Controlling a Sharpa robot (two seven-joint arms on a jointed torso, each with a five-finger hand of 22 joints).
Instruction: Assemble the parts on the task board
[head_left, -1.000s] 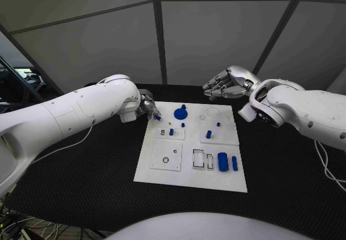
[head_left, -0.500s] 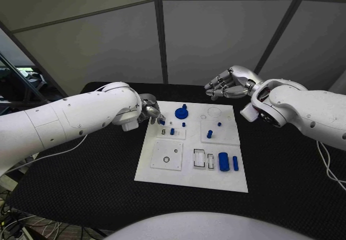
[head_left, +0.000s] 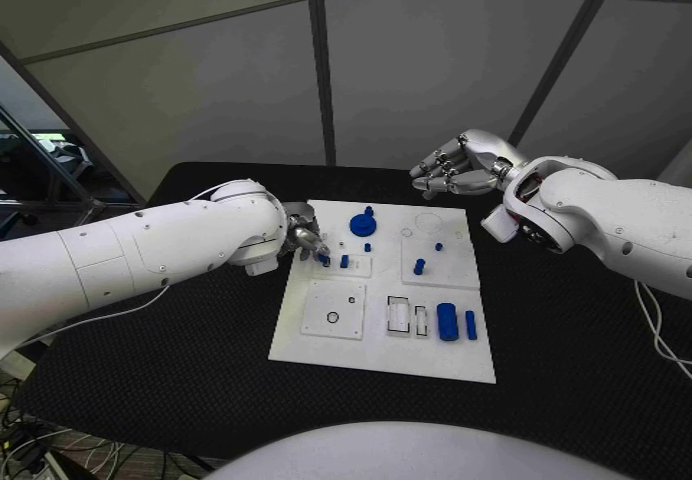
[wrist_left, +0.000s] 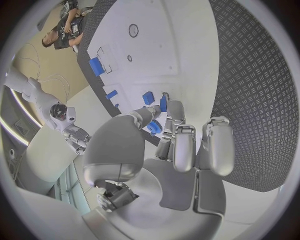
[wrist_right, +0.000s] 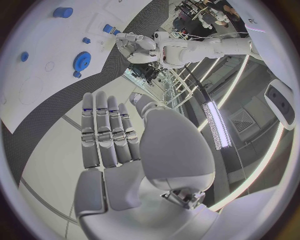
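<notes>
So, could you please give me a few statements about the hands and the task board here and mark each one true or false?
1. The left hand is at the task board edge, its fingers beside small blue parts. True.
2. The right hand presses the blue gear. False: it hangs beyond the board, holding nothing.
3. The blue gear sits near the board's far edge. True.
4. The board lies on a white table. False: the table is black.
</notes>
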